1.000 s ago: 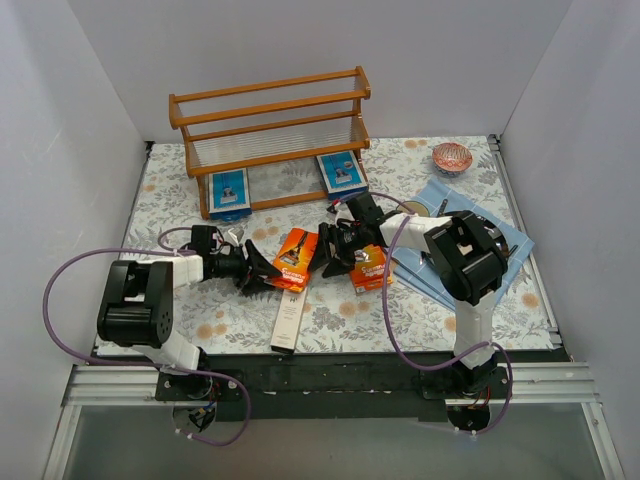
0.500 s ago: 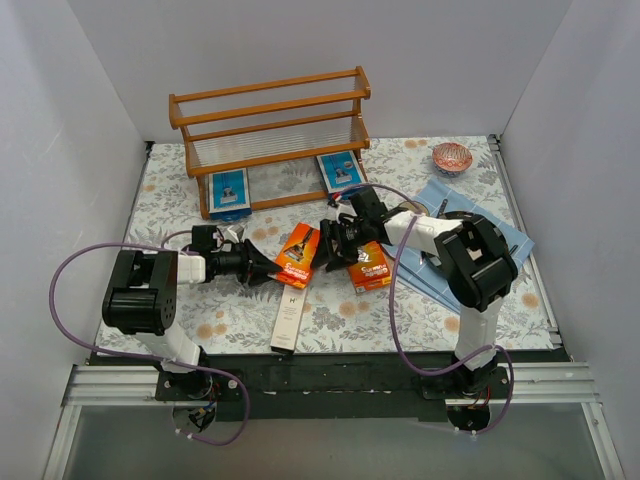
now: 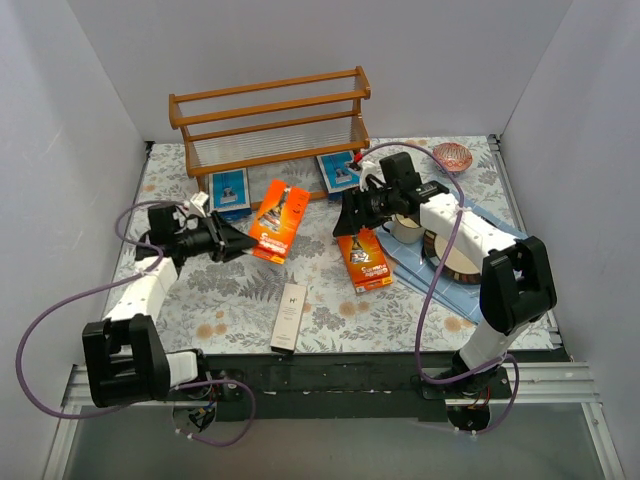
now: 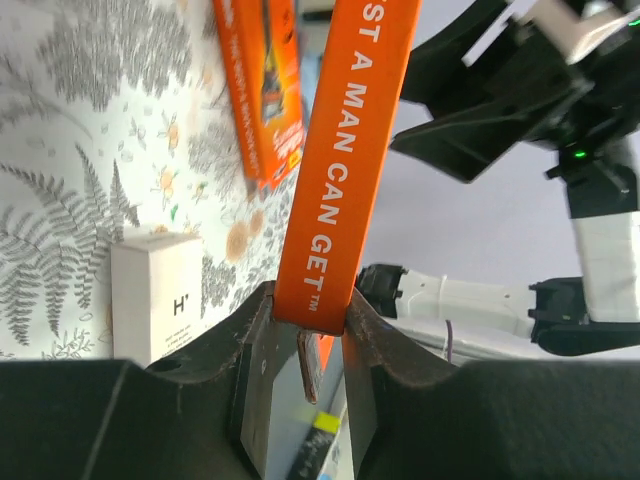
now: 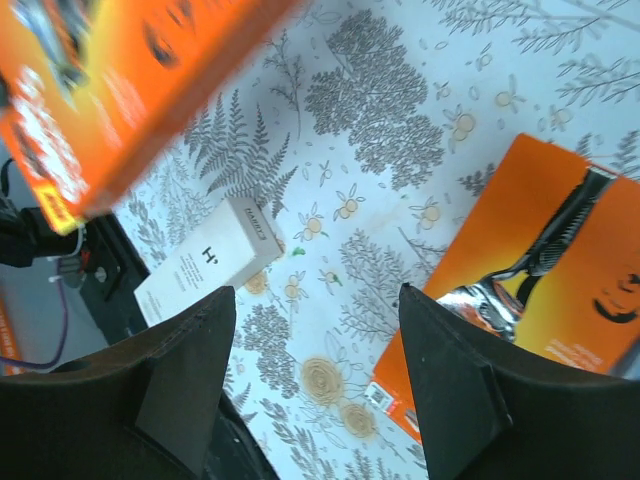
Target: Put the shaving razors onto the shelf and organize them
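The wooden shelf (image 3: 270, 130) stands at the back. Two blue cards (image 3: 229, 190) (image 3: 338, 170) stand at its lower tier. My left gripper (image 3: 240, 243) is shut on one orange pack (image 3: 278, 220) and holds it tilted above the table; in the left wrist view the jaws (image 4: 308, 310) pinch its lower edge (image 4: 340, 170). The second orange pack (image 3: 366, 258) lies flat on the table, also seen in the right wrist view (image 5: 530, 300). The slim white box (image 3: 289, 315) lies near the front. My right gripper (image 3: 348, 215) is open and empty above the table (image 5: 315, 360).
A blue cloth (image 3: 469, 300) lies at the right with a white mug (image 3: 405, 226) and a round dish on it. A small red bowl (image 3: 452, 156) sits at the back right. White walls close in the table on three sides.
My left gripper has lifted the orange pack off the table and carried it back and left. My right gripper has drawn back and to the right, away from that pack.
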Controlling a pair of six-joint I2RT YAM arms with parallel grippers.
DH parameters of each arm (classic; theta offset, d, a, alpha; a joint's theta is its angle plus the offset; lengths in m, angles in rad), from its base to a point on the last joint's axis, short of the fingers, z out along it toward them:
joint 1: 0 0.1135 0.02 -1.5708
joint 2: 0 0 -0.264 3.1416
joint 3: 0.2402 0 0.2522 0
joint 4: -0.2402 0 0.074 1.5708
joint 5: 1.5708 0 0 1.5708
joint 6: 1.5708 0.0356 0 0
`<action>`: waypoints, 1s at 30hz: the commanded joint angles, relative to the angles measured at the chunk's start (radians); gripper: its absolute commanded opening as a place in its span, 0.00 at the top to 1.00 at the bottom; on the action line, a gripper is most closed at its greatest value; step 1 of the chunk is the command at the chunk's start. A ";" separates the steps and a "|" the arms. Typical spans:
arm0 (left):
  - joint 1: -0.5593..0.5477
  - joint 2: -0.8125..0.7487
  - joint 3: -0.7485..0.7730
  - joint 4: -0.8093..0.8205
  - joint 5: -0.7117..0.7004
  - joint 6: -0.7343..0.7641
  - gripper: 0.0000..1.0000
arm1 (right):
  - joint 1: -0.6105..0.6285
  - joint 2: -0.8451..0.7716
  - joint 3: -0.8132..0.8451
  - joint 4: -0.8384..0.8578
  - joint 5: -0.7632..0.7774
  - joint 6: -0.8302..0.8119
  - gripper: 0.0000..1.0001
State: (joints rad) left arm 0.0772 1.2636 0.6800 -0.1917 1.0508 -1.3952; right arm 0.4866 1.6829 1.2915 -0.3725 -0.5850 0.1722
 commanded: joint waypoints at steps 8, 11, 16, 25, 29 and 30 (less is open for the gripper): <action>0.371 -0.005 0.266 -0.289 0.130 0.133 0.95 | -0.032 -0.032 0.045 -0.006 0.016 -0.080 0.27; 0.391 0.074 0.320 -0.209 0.129 0.050 0.96 | -0.042 -0.049 0.020 0.007 -0.006 -0.065 0.27; 0.392 0.201 0.416 -0.081 0.123 -0.071 0.97 | -0.069 -0.081 -0.009 0.027 -0.019 -0.043 0.28; 0.391 0.381 0.521 -0.002 0.068 -0.175 0.94 | -0.091 -0.095 -0.024 0.014 -0.001 -0.059 0.28; 0.369 0.442 0.555 0.052 0.029 -0.223 0.89 | -0.091 -0.088 -0.009 -0.019 0.020 -0.105 0.28; 0.366 0.453 0.564 0.067 0.026 -0.240 0.89 | -0.091 -0.081 -0.008 -0.022 0.033 -0.109 0.28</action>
State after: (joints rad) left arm 0.4595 1.6974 1.1896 -0.2134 1.0931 -1.5631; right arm 0.3950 1.6238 1.2629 -0.3878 -0.5762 0.1112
